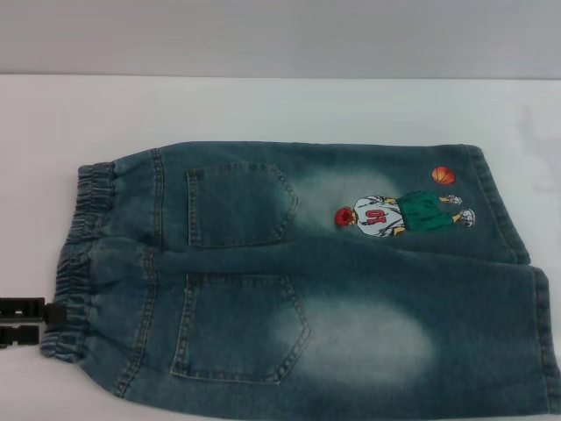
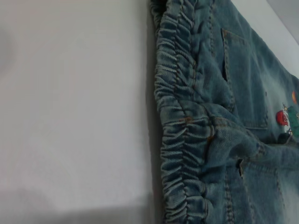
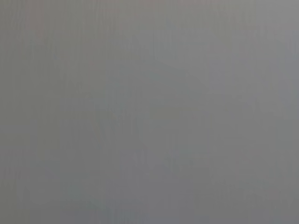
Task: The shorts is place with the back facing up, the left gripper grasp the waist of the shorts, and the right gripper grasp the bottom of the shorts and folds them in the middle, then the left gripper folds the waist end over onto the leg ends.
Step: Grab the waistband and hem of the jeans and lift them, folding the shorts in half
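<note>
Denim fills the near part of the head view: the shorts (image 1: 298, 281) lie flat and unfolded on a white table (image 1: 263, 110), back up, both back pockets showing. They lie sideways, with the waist (image 1: 77, 263) at the left and the leg ends (image 1: 526, 289) at the right. An embroidered basketball player (image 1: 399, 213) with an orange ball (image 1: 443, 174) sits on the far leg, close to its hem. At the near left edge, the left gripper (image 1: 22, 321) shows only as a black tip, right beside the near end of the waist; its fingers are apart, but whether they are clamped on the cloth cannot be told. Seen from the left wrist, the puckered band runs close by the camera, with bare table alongside it. No part of the right gripper appears in any view, and its wrist camera shows only blank grey. By this evidence the task is barely started: nothing is folded, and the hems look untouched. Both folds remain. Bare table lies beyond the shorts on the far side and to the left of the waist. On the right and near sides, the cloth runs to or past the frame edge, so free space there cannot be judged.
</note>
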Action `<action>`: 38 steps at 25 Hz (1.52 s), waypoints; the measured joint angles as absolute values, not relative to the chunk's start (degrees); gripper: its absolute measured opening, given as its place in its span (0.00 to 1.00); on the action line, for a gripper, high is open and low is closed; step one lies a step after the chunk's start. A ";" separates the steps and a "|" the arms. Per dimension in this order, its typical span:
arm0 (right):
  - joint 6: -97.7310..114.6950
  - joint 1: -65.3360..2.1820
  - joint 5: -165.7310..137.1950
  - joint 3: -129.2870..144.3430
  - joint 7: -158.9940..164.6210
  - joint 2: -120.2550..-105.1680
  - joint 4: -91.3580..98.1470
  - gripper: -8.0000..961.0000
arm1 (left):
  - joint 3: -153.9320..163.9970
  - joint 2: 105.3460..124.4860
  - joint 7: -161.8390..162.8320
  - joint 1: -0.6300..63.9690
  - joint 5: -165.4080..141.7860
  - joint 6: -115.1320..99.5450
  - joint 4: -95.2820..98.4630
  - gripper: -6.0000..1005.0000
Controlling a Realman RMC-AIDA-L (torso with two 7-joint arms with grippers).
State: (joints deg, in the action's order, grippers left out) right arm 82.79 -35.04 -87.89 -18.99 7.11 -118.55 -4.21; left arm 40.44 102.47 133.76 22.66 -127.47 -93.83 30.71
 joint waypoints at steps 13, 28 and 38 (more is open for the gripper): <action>82.55 -35.16 -87.81 -18.98 7.12 -118.56 -4.10 0.61 | 40.43 102.94 133.77 23.46 -128.24 -93.83 30.58 0.82; 81.98 -35.34 -87.62 -18.98 7.12 -118.53 -3.99 0.61 | 40.80 102.73 133.82 23.94 -128.23 -94.54 30.58 0.82; 81.90 -35.55 -87.63 -18.98 7.12 -118.47 -3.95 0.61 | 41.04 102.04 134.95 23.79 -128.23 -94.59 30.73 0.81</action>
